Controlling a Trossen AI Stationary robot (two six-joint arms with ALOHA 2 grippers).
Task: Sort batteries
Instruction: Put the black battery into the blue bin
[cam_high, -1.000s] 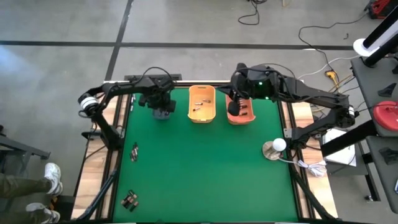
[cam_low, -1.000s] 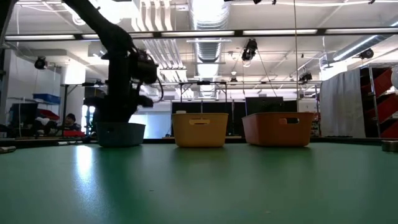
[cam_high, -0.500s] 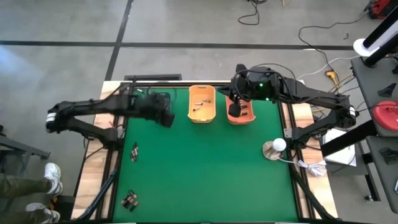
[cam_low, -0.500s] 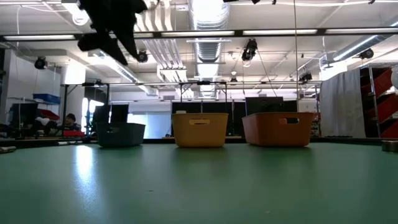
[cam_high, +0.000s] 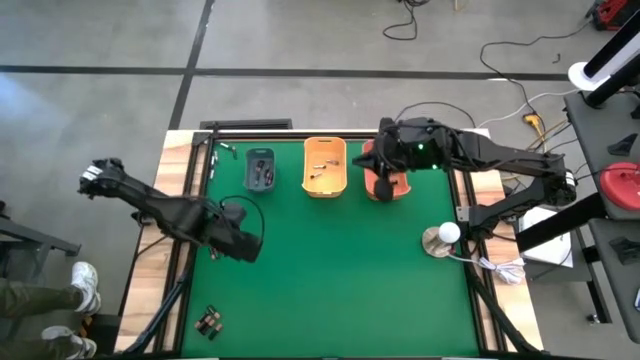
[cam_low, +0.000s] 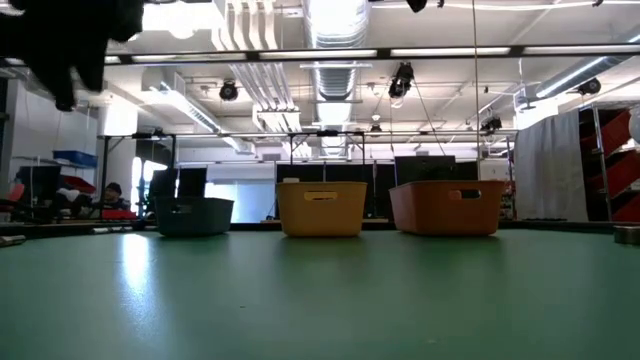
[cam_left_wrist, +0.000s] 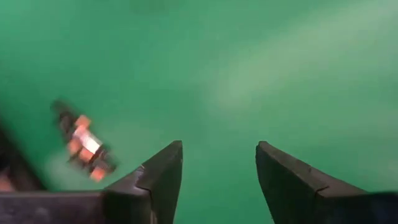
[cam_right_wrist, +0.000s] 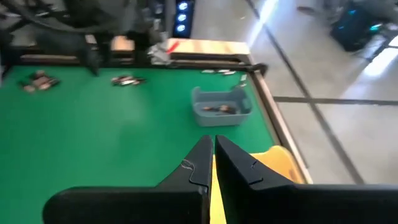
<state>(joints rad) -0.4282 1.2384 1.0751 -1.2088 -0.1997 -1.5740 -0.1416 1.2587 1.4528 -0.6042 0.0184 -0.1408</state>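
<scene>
Loose batteries (cam_high: 208, 320) lie on the green mat at the near left. Another small group of batteries (cam_left_wrist: 84, 143) lies on the mat beside my left gripper (cam_left_wrist: 219, 146), which hovers open above the mat's left part (cam_high: 245, 242), pointing down with nothing between its fingers. More batteries lie inside the grey-blue bin (cam_high: 260, 170) and the yellow bin (cam_high: 325, 165). My right gripper (cam_right_wrist: 212, 142) is shut and empty, held high over the orange bin (cam_high: 392, 185) at the far right (cam_high: 381, 185).
The three bins stand in a row along the far edge, seen side-on in the low view: grey-blue bin (cam_low: 195, 215), yellow bin (cam_low: 322, 208), orange bin (cam_low: 447, 207). A small lamp (cam_high: 441, 238) stands just inside the mat's right edge. The mat's middle is bare green.
My left gripper has left the grey-blue bin, risen, and swung toward the table's near and left edges, ending above the mat's left part by the loose batteries. The bins have stayed in place.
</scene>
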